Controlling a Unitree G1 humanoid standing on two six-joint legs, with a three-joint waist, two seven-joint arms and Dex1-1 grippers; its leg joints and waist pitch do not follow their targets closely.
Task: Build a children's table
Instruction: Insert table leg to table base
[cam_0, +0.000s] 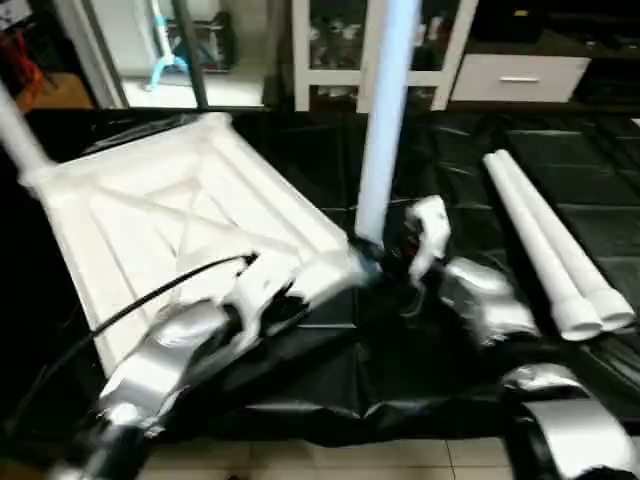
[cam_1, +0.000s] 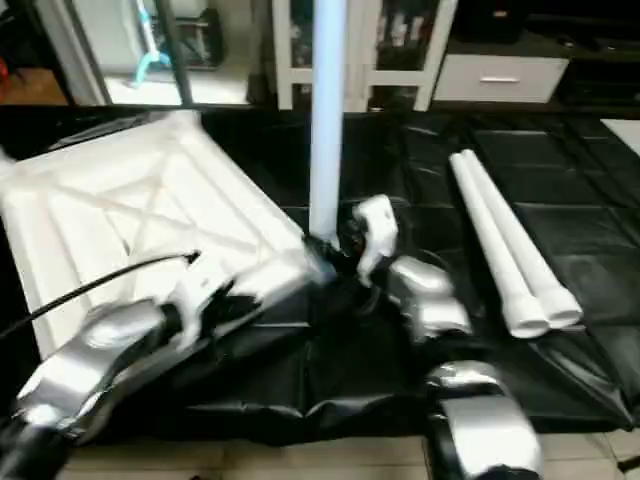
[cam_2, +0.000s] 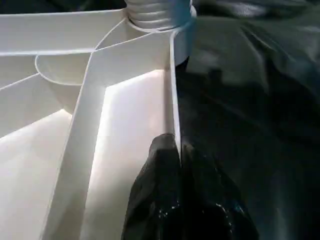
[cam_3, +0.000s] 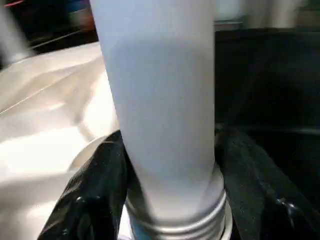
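The white tabletop (cam_0: 170, 210) lies upside down on the black sheet, its X ribs facing up. One white leg (cam_0: 385, 120) stands upright in the near right corner socket. My right gripper (cam_3: 170, 150) is shut on this leg just above its threaded base, one black finger (cam_3: 95, 190) on each side. My left gripper (cam_2: 177, 145) is shut on the thin rim wall of the tabletop, close to that same corner. Another leg (cam_0: 18, 135) rises from the far left corner. Two loose legs (cam_0: 545, 240) lie side by side on the right.
A black sheet (cam_0: 400, 360) covers the work surface, and its front edge meets a tiled floor. White shelving (cam_0: 330, 50) and a white drawer unit (cam_0: 520, 75) stand behind. A black cable (cam_0: 150, 295) arcs over my left forearm.
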